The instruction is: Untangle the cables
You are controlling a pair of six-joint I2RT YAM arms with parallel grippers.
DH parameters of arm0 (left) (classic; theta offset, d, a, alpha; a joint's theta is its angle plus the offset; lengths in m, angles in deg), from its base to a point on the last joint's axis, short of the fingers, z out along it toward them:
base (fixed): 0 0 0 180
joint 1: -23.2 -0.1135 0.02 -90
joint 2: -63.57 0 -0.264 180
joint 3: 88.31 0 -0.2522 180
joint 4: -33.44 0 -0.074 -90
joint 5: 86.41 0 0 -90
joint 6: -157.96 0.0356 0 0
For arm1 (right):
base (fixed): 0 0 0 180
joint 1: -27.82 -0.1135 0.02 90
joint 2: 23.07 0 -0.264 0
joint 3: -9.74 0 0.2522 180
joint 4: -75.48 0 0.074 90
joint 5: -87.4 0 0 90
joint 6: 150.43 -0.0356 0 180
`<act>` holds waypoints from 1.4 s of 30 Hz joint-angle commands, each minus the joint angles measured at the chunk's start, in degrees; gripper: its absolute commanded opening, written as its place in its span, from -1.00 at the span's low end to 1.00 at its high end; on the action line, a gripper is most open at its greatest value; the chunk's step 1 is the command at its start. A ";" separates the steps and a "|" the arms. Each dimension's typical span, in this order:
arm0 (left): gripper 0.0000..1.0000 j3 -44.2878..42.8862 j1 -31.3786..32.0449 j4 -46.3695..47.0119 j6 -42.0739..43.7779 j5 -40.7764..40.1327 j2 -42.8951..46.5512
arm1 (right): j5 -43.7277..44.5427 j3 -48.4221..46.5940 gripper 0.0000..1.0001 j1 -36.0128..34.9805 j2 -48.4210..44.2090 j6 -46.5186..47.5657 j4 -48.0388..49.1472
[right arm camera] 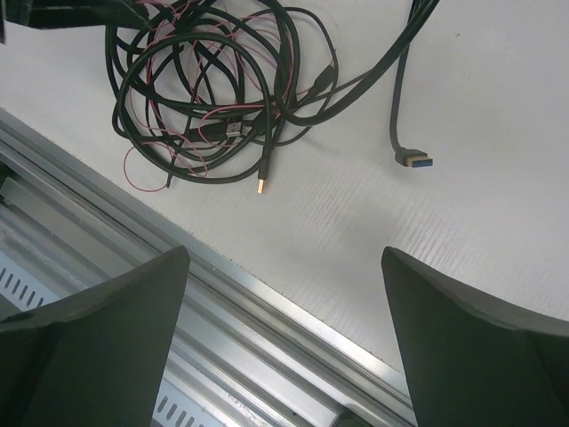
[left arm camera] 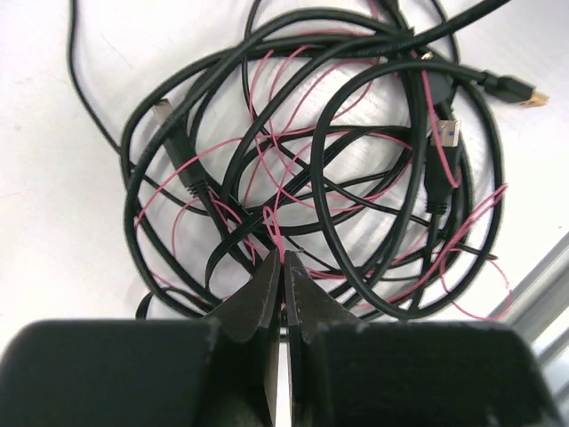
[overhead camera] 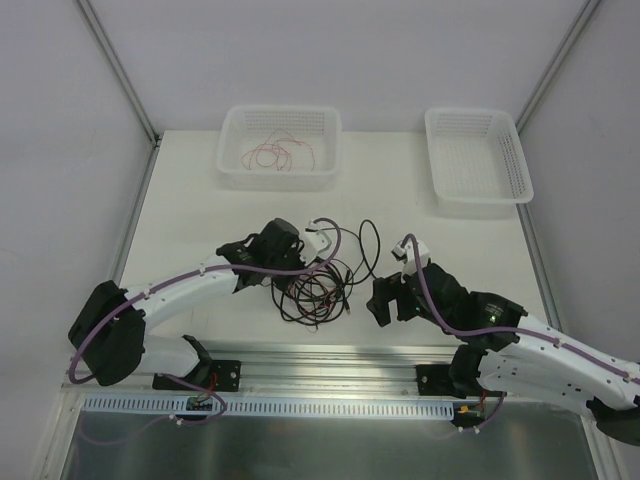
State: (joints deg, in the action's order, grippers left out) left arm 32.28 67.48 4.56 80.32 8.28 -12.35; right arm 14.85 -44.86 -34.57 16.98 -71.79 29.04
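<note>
Left end effector (left arm camera: 281, 260): fingers together, with 1 red-pink wire (left arm camera: 269, 222) running into the tips. It looks pinched, though the contact itself is hard to see. From the tips that strand heads straight ahead along the finger axis, then loops off through the black cables (left arm camera: 189, 173).

The whole tangle (overhead camera: 315, 293) sits on the table (overhead camera: 200, 210) near its front rail, directly in front of and touching the left end effector. The left arm is on the tangle's far-left edge, so the pile lies from it toward the rail and the right arm.

Right end effector (right arm camera: 284, 256): fingers wide apart, holding nothing. It is just beside the tangle on the right, not touching. In its own view the pile is up and to the left.

1 black tail with a blue plug (right arm camera: 413, 160) lies clear of the pile on the right arm's side.

Judgement:
- Left is the nearer arm and already has the strand.
- Pull back along the finger axis, away from the pile.
- Right is not yet placed to hold down the black cables.
</note>
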 commanded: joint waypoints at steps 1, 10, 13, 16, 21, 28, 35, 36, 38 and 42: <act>-1.00 -5.75 0.29 -1.49 -2.86 0.41 6.90 | -0.40 0.41 0.91 -0.27 -0.85 -0.16 1.93; -1.00 -25.15 0.20 -7.02 -9.28 -2.05 19.66 | 0.39 0.67 0.94 -0.27 -1.12 -0.60 2.28; -1.00 -34.11 0.20 -8.96 -10.07 -0.74 19.67 | -0.05 1.02 0.93 -0.28 -1.56 -0.69 2.98; -1.00 -43.34 0.20 -9.32 -10.08 2.34 18.36 | -0.66 1.20 0.94 -0.27 -2.08 -0.60 3.24; -1.00 -57.34 0.20 -10.37 -9.20 3.13 13.97 | -0.49 1.46 0.94 -0.28 -3.05 -0.77 2.63; -1.00 -72.45 0.20 -10.46 -14.81 7.87 8.42 | -0.05 2.43 0.94 -0.28 -5.86 -1.30 2.28; -1.00 -85.30 0.20 -10.38 -11.39 4.01 3.33 | -1.89 3.84 0.94 -0.28 -7.80 -1.13 3.94; -1.00 -86.18 0.20 -10.46 -11.22 3.84 2.63 | -1.98 3.84 0.94 -0.36 -7.71 -1.13 3.95; -1.00 -86.98 0.20 -10.37 -11.04 3.14 2.27 | -2.51 4.01 0.94 -0.28 -7.62 -1.04 4.64; -1.00 -83.21 0.20 -10.55 -9.99 -2.38 2.96 | -5.31 4.71 0.94 -0.28 -7.18 -0.60 7.63</act>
State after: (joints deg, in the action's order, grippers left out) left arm -52.22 67.48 -7.92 68.93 10.53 -9.73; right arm 12.21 -40.65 -34.59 9.88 -72.29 31.90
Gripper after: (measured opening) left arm 0.007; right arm 0.969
